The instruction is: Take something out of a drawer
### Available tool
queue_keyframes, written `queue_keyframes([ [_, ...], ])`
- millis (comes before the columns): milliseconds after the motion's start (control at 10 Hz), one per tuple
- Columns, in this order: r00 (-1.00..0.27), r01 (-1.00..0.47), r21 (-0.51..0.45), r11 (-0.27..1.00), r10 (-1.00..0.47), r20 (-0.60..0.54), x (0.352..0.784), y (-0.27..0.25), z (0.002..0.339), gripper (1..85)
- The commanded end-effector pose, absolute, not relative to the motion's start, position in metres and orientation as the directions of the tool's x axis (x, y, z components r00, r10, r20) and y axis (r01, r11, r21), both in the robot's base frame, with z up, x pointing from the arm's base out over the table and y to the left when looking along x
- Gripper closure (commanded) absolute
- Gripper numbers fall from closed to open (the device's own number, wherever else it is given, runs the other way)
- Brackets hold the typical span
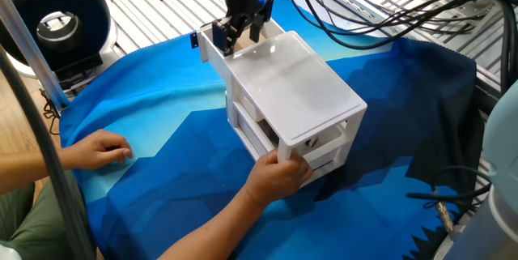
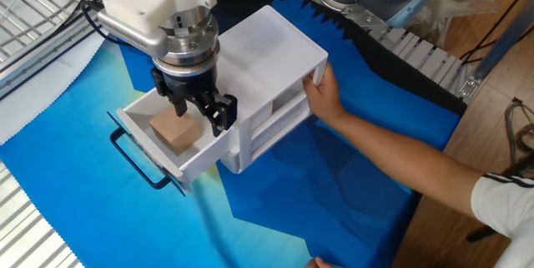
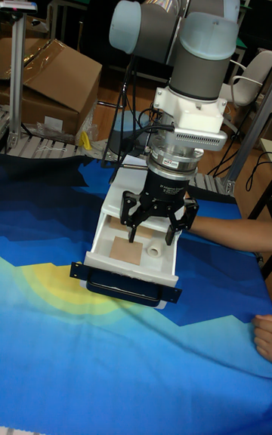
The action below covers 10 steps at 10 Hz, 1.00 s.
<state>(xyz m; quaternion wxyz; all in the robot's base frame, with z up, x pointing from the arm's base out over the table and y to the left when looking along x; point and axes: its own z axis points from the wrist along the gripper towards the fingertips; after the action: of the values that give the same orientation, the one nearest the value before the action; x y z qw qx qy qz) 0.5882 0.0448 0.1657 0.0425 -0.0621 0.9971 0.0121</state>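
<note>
Blue cloth covers the table; a hand steadies the cabinet so the empty, spread gripper can reach the white roll at the drawer's 3 o'clock side.

Robot arm: grey rounded joint housings with pale blue-grey end caps. White wrist block with a ribbed side, silver ring below. Black two-finger gripper. Black cables run from the wrist. Blue indicator light on the gripper body.
</note>
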Motion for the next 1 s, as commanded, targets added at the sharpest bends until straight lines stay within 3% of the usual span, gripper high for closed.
queue_keyframes([
  [0,-0.981,-0.172,-0.042,0.984,-0.175,-0.083,0.5896,0.0294,0.167,16.3],
  [200,-0.976,-0.194,-0.08,0.978,-0.201,-0.082,0.5915,0.0203,0.1676,17.0],
  [600,-0.982,-0.158,-0.048,0.986,-0.162,-0.093,0.5924,0.0279,0.1673,14.3],
  [900,-0.967,-0.241,-0.054,0.969,-0.244,-0.074,0.5887,0.0274,0.167,15.3],
])
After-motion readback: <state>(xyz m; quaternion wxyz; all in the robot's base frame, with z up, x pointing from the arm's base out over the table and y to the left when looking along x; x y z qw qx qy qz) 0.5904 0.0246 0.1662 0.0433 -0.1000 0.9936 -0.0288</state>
